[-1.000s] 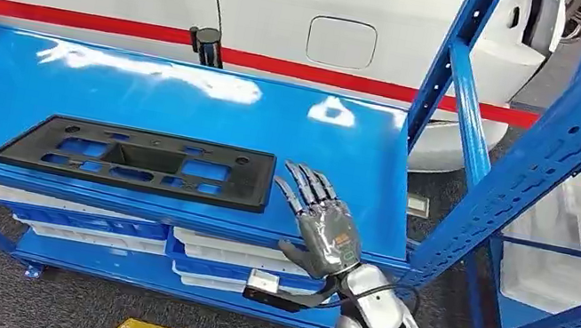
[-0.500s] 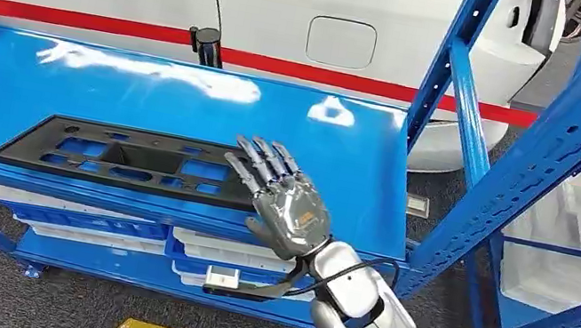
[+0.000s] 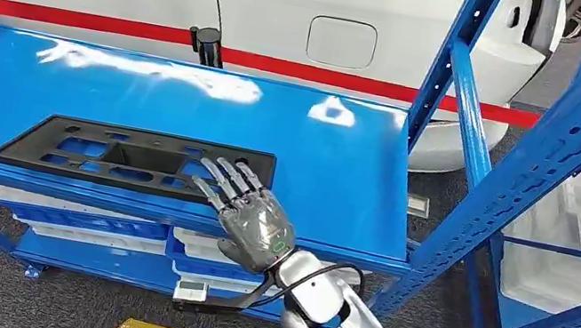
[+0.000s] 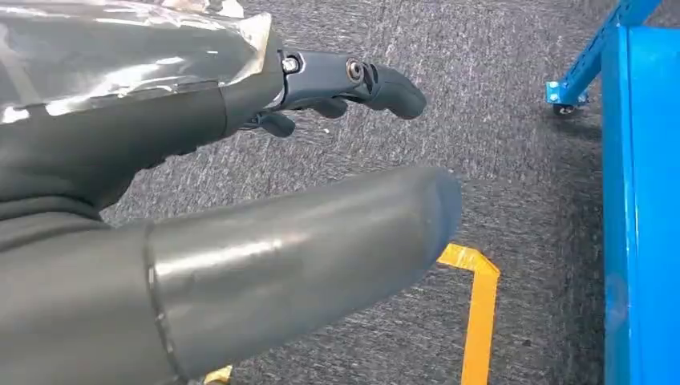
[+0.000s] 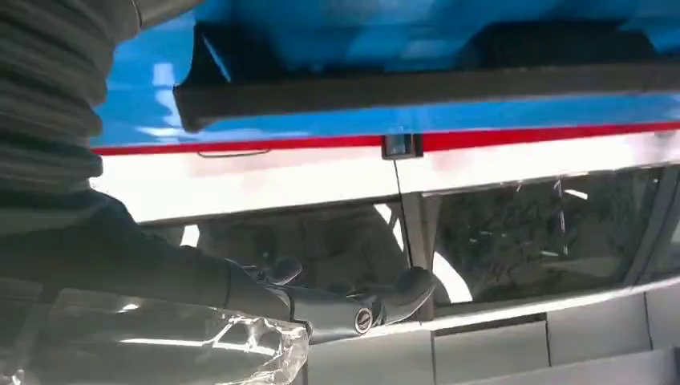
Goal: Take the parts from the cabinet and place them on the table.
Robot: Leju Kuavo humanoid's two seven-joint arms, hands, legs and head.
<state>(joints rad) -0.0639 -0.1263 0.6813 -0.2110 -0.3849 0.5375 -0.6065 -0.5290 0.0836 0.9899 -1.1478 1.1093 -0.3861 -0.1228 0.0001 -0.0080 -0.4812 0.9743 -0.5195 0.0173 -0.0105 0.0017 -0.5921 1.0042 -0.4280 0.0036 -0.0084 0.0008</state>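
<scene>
I see the right robot hand (image 3: 252, 220), fingers apart, over the near right end of the black part (image 3: 134, 160) on the blue shelf (image 3: 341, 164).

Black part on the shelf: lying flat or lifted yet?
Flat. The black part lies on the blue shelf; the right hand reaches over its near right end, fingers spread, not gripping.

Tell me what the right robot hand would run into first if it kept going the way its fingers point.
Most likely the black plastic panel on the blue shelf. The right robot hand points up-left at its near right corner, fingers spread; whether they already touch is unclear.
</scene>
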